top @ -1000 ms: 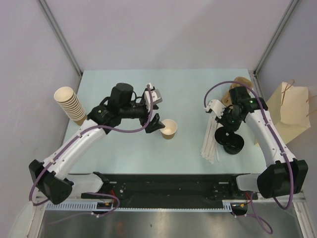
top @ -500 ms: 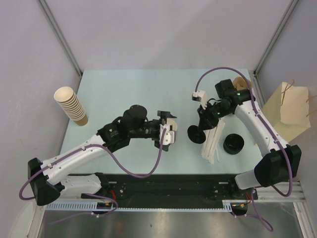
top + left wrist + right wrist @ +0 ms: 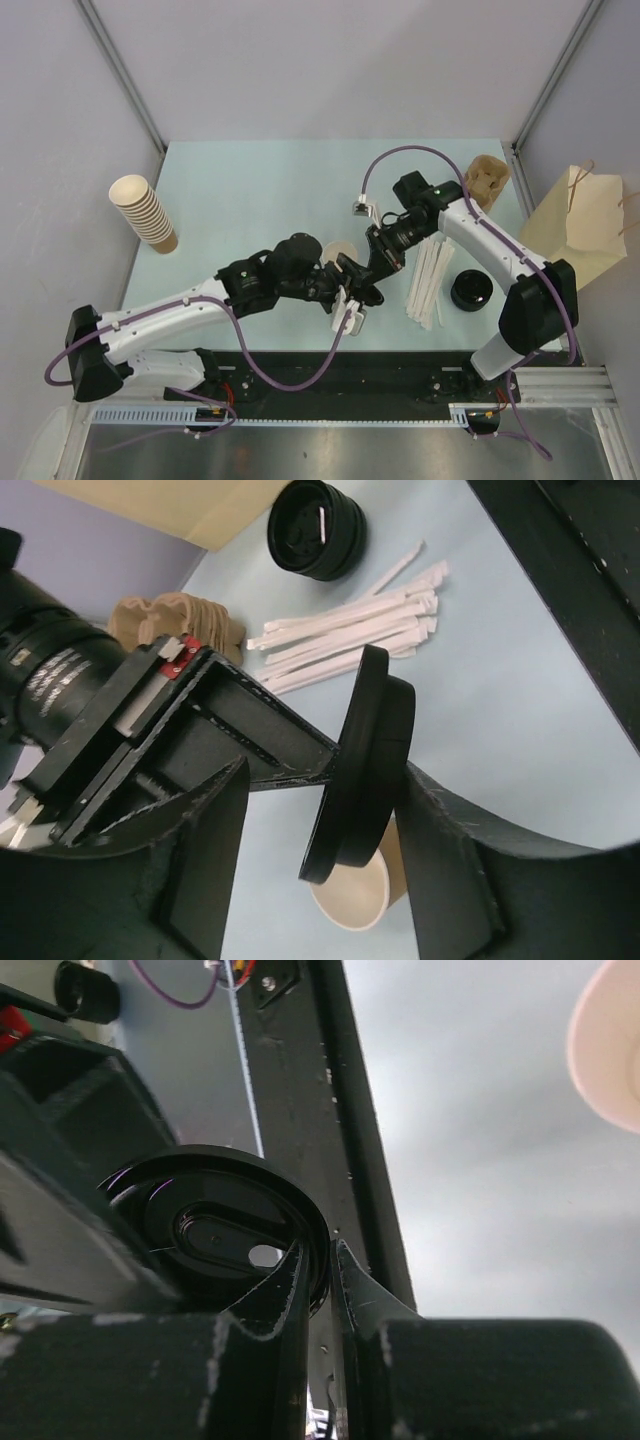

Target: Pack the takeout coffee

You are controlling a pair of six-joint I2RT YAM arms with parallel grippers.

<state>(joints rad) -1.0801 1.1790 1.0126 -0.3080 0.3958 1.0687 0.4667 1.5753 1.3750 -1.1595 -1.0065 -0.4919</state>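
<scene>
The small tan paper cup (image 3: pixel 336 249) stands upright and uncovered mid-table; it shows past the fingers in the left wrist view (image 3: pixel 360 900) and at the top right edge of the right wrist view (image 3: pixel 612 1050). My right gripper (image 3: pixel 383 250) (image 3: pixel 318 1252) is shut on the rim of a black round lid (image 3: pixel 215 1225) (image 3: pixel 365 760), held on edge just right of the cup. My left gripper (image 3: pixel 350 292) (image 3: pixel 328 815) is open with that lid between its fingers, the left finger clear of it. The brown pulp carrier tray (image 3: pixel 487 178) (image 3: pixel 170 625) lies at the far right.
A stack of black lids (image 3: pixel 471 290) (image 3: pixel 318 528) and a fan of white wrapped sticks (image 3: pixel 428 280) (image 3: pixel 350 640) lie right of the cup. A paper bag (image 3: pixel 582 225) stands off the right edge. A tall stack of nested cups (image 3: pixel 145 212) leans at far left.
My right arm carried a lid from the lid stack leftward to beside the cup. My left arm swung in towards it and its jaws narrowed around the lid.
</scene>
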